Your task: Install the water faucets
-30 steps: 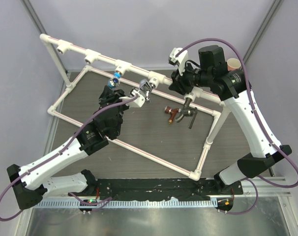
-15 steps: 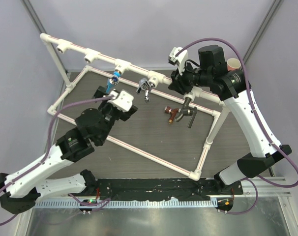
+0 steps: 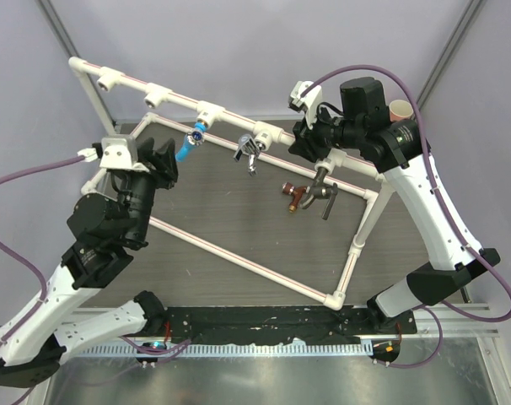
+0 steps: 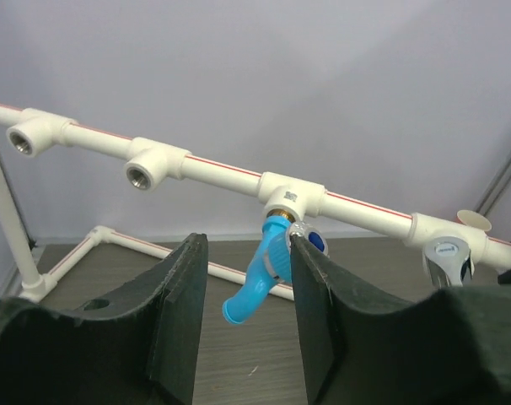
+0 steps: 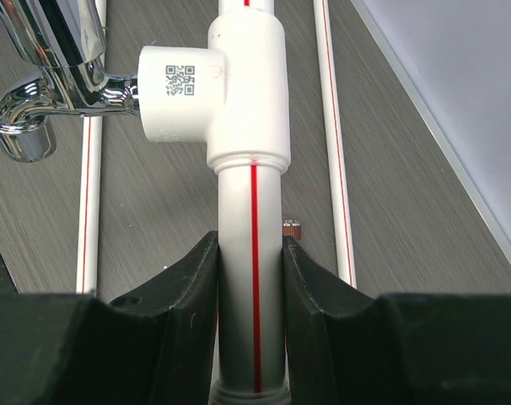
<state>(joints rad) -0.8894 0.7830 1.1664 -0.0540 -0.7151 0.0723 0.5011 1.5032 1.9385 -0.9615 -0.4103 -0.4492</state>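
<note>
- Since the earlier frame the left hand (image 3: 164, 157) has drawn back from the blue-handled faucet (image 3: 249, 150). It now hangs over the left edge of the worktop (image 3: 239, 224), near the far left corner.
- Left hand: the fingers (image 4: 175, 312) stand moderately apart and hold nothing. In the wrist view the blue-handled faucet (image 4: 260, 283) appears through the gap, well beyond the fingertips.
- Right hand (image 5: 250, 245): closed on the white pipe rail (image 3: 180, 102), one finger on each side of the red-striped tube. The grip sits just below a tee socket (image 5: 239, 84), where the rail nears the right edge of the worktop.
- The blue-handled faucet is seated in the third tee from the left end of the rail, with its spout hanging down.
- The silver faucet is seated in the next tee to the right. It lies between the blue-handled faucet and the right hand.
- Two empty tee sockets (image 3: 110, 81) (image 3: 158, 96) remain at the left end of the rail.
- The copper faucet (image 3: 293, 196) lies on the worktop toward its right edge, below the right hand and not fitted to any socket; the dark grey faucet is seated in a tee.
</note>
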